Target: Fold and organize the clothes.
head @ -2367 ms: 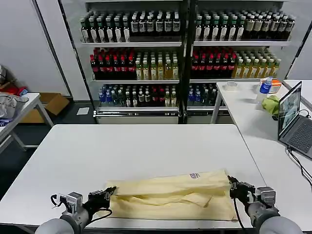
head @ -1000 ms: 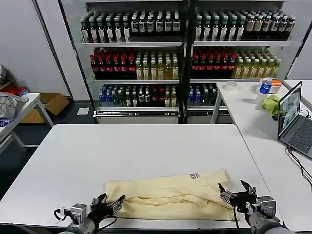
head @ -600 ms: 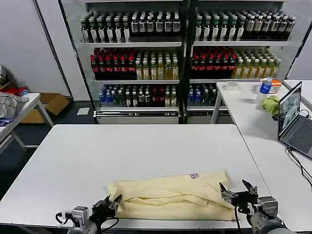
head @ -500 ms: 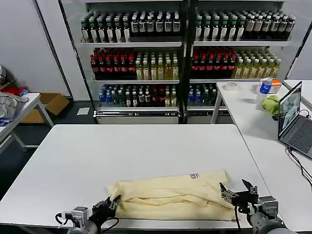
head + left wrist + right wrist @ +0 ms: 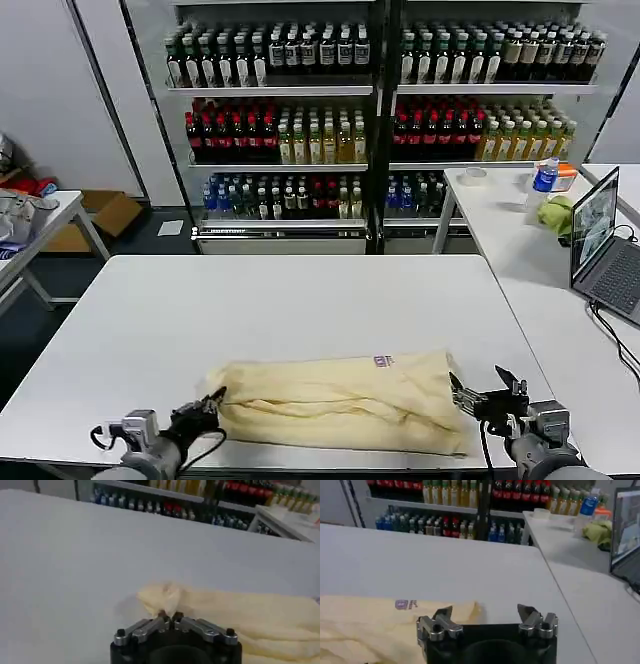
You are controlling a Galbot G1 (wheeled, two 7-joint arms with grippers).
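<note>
The clothes are one pale cream-yellow T-shirt [image 5: 335,398], lying folded into a long band near the front edge of the white table [image 5: 300,300]. A small dark label [image 5: 382,361] shows on its top. My left gripper [image 5: 211,407] is at the band's left end, shut on a pinched corner of the fabric [image 5: 164,596]. In the left wrist view the left gripper [image 5: 170,615] has its tips closed together on the cloth. My right gripper [image 5: 487,394] stands open just off the shirt's right end. In the right wrist view the right gripper [image 5: 484,612] holds nothing, and the T-shirt [image 5: 370,622] lies beside one finger.
A second white table at the right carries a laptop [image 5: 602,240], a bright green cloth [image 5: 555,213] and a water bottle [image 5: 544,178]. Shelves of bottles [image 5: 380,110] stand behind. A side table with grey fabric [image 5: 15,215] is at the far left.
The shirt has slid to the left along the front edge, pulled by my left gripper. The right gripper let go of the right end earlier and stays open beside it.
</note>
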